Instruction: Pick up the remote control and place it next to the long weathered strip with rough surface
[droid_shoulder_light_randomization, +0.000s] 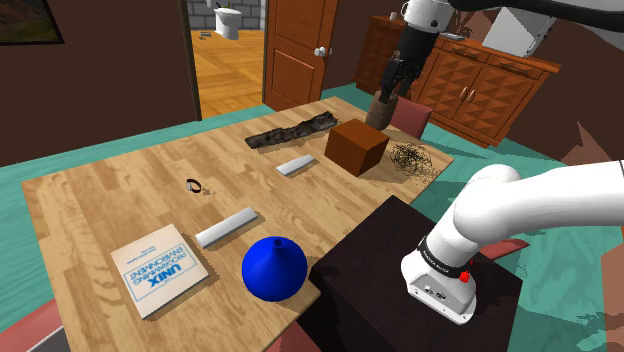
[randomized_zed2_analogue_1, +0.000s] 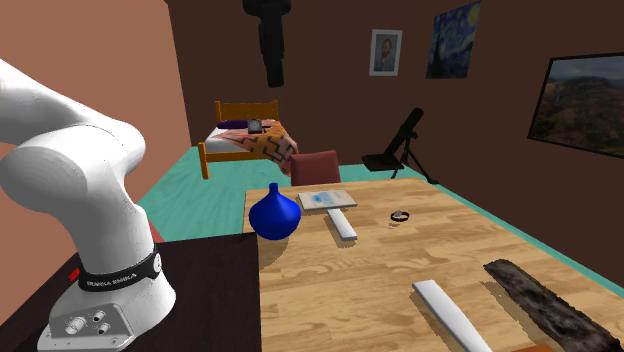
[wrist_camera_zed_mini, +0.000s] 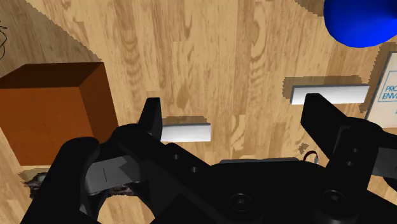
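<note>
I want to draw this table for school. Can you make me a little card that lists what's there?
table: wooden
strip: dark, rough, near far edge
box: brown, near strip
book: white cover, blue print
vase: blue, next to book
bar one: white, by strip
bar two: white, by book
gripper: open, empty, above table

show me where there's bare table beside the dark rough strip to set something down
Bare wood lies between the dark strip and the small ring, toward the shoulder view's left. Crowded toward the brown box, where a short white bar and a wire tangle sit close.
</note>
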